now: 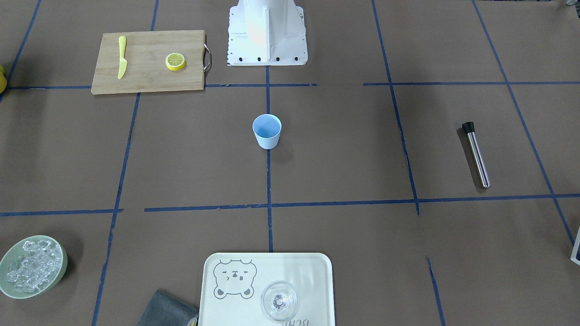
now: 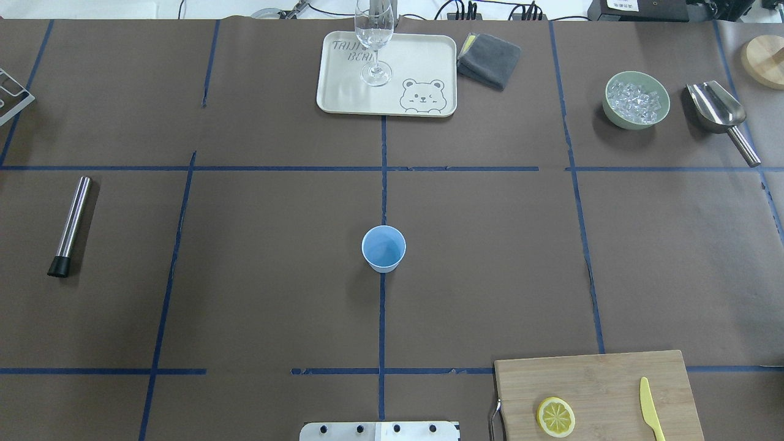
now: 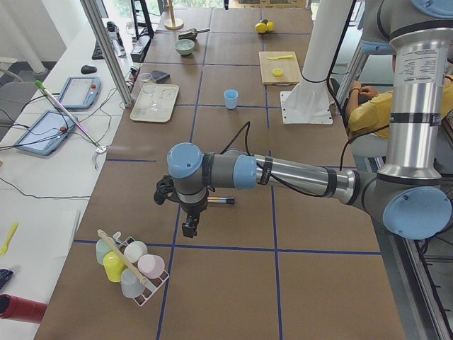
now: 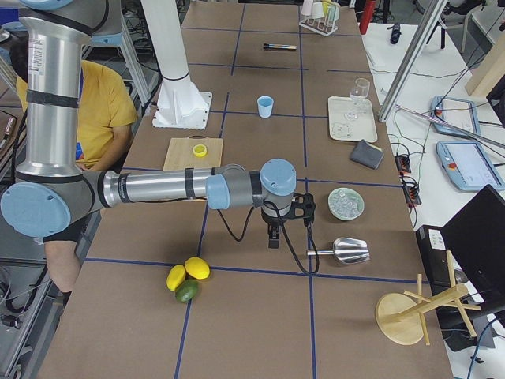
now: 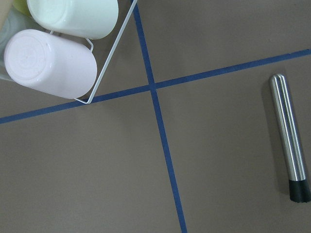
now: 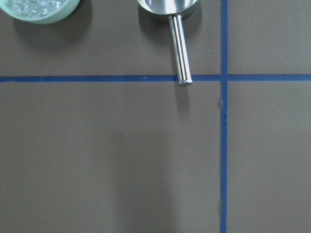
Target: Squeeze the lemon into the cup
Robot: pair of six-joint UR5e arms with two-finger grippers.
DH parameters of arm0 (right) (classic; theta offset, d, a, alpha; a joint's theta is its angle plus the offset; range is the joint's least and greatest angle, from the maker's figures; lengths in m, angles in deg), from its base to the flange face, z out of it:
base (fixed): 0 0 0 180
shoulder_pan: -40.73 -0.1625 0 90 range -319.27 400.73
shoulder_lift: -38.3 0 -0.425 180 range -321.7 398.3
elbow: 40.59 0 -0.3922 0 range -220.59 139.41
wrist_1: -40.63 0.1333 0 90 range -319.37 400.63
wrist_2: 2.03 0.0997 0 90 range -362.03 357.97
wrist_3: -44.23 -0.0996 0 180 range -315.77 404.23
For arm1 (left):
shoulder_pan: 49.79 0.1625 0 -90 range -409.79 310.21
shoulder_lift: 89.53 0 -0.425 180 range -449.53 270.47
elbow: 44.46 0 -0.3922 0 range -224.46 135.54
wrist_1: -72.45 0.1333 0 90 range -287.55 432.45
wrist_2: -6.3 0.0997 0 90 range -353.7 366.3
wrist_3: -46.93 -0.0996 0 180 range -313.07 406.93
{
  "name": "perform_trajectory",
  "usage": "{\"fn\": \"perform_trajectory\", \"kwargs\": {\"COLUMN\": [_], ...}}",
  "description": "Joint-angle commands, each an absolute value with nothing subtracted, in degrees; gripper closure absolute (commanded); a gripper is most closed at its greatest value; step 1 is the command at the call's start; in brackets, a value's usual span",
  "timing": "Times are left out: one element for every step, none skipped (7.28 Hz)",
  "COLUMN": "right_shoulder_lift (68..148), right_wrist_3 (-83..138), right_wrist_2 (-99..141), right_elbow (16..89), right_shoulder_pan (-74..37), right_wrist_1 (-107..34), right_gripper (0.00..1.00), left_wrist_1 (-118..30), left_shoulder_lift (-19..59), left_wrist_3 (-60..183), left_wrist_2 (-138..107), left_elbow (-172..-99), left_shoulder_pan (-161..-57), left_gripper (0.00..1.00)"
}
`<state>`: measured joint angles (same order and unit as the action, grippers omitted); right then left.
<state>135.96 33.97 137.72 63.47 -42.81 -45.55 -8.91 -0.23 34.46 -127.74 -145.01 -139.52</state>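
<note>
The lemon slice (image 1: 175, 61) lies on a wooden cutting board (image 1: 145, 72) near the robot's base on its right side; it also shows in the overhead view (image 2: 555, 416). The light-blue cup (image 1: 267, 131) stands upright at the table's middle (image 2: 383, 248), with nothing visible inside it. My left gripper (image 3: 190, 228) hangs over the table's far left end, near a cup rack, far from both. My right gripper (image 4: 272, 239) hangs over the far right end, near the scoop. Both show only in the side views, so I cannot tell whether they are open or shut.
A yellow knife (image 2: 650, 409) lies on the board. A tray (image 2: 343, 92) with a clear glass (image 2: 375, 37), a grey cloth (image 2: 489, 59), an ice bowl (image 2: 637, 100) and a metal scoop (image 2: 719, 113) line the far edge. A steel muddler (image 2: 70, 225) lies at left.
</note>
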Motion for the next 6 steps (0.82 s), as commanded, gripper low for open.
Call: {"fn": "perform_trajectory", "kwargs": {"right_shoulder_lift": [138.1,139.2,139.5,140.9,141.7,141.4], "right_wrist_3": [29.3,17.6,3.3,-7.3,-15.5,-24.6], "right_wrist_2": [140.4,140.0,138.8,132.0,121.2,115.2], "right_elbow": [66.2,68.5,69.8,71.4,75.0,78.6], "right_shoulder_pan": [-37.3,-31.5,-23.7,-15.5,-4.5,4.2], "right_wrist_1": [-37.9,-32.4,-23.3,-14.1,-12.2,-12.2], "right_gripper": [0.0,0.0,0.0,0.0,0.0,0.0], "left_wrist_1": [-9.0,-9.0,-9.0,-9.0,-9.6,-10.3], "left_shoulder_lift": [-0.2,-0.2,-0.3,-0.2,-0.2,-0.2], "left_wrist_3": [34.4,34.4,34.3,34.4,34.4,34.4], "left_wrist_2": [-127.7,-127.6,-127.6,-127.6,-127.6,-127.6], "left_elbow": [-145.0,-145.1,-145.4,-145.4,-145.3,-145.1], "left_shoulder_pan": [-139.5,-139.5,-139.5,-139.5,-139.5,-139.5], "left_gripper": [0.0,0.0,0.0,0.0,0.0,0.0]}}
